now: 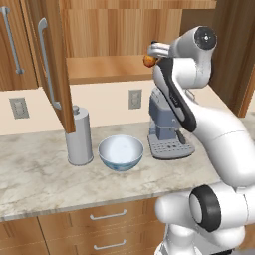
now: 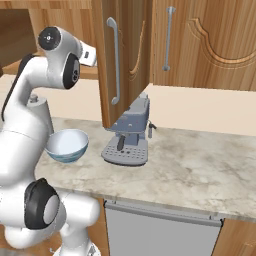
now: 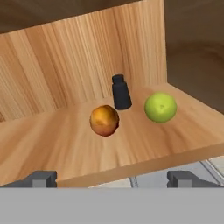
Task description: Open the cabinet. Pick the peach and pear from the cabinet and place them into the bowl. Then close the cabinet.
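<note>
The cabinet stands open, its left door swung out over the counter. On its wooden shelf lie the red-orange peach and, to its right, the yellow-green pear. My gripper is open at the shelf's front edge, higher than the fruit and short of the peach, with nothing between its fingers. From the left base view the peach peeks out beside my hand. Below on the counter sits the pale blue-white bowl, also seen in the right base view.
A small dark bottle stands just behind the peach and pear. A grey lidded canister is left of the bowl and a coffee machine right of it. The open right door hangs over the coffee machine.
</note>
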Controlling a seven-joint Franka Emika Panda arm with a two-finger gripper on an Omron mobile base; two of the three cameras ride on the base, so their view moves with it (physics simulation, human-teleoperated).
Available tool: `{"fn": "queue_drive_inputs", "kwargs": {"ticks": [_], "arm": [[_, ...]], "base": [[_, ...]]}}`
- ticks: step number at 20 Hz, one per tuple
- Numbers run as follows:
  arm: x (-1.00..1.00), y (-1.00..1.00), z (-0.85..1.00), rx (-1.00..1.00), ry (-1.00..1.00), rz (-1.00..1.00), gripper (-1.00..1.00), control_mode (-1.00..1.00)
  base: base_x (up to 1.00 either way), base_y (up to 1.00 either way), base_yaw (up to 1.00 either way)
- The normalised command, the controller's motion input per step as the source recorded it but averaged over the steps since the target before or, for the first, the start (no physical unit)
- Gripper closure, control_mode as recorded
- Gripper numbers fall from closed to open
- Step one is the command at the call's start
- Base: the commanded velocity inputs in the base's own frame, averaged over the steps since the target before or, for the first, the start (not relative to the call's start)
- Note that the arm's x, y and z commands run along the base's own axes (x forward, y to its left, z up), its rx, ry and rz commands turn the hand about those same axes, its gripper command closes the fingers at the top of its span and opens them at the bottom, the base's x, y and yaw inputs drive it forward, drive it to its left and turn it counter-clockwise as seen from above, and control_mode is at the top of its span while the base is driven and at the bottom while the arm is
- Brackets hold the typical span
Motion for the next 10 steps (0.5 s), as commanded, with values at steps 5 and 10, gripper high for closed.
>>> {"fn": "queue_drive_inputs", "kwargs": {"ticks": [5, 10], "arm": [[0.53, 0.0, -0.06, 0.02, 0.0, 0.0, -1.0, -1.0], [0.66, 0.0, -0.09, 0.0, 0.03, 0.0, -1.0, -1.0]], "base": [[0.0, 0.0, 0.0], [0.0, 0.0, 0.0]]}}
